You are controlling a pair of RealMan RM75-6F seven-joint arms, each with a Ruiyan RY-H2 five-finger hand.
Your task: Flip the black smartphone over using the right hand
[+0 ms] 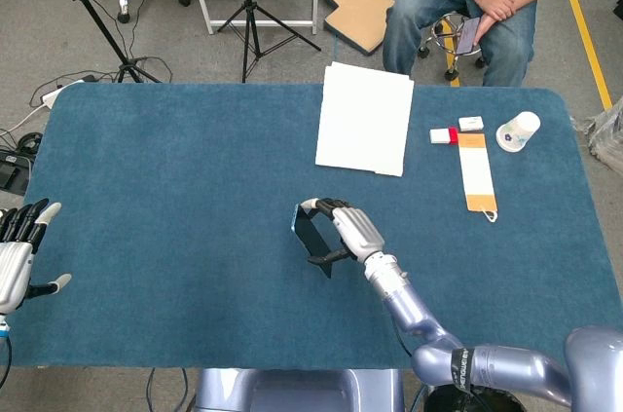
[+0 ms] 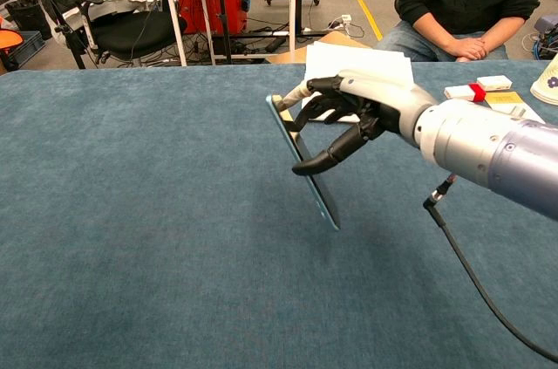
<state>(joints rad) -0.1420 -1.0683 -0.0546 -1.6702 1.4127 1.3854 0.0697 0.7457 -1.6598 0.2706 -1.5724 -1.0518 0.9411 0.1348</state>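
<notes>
Pinching black smartphone [image 2: 307, 170] on edge in right hand [image 2: 353, 112] fingers [image 2: 324, 158], mid-flip above desk [image 2: 131, 212]; next, tipping it over beyond the fingers and releasing

Right hand [image 2: 353, 116] fingers curled; left hand [image 1: 18, 256] spread.
</notes>
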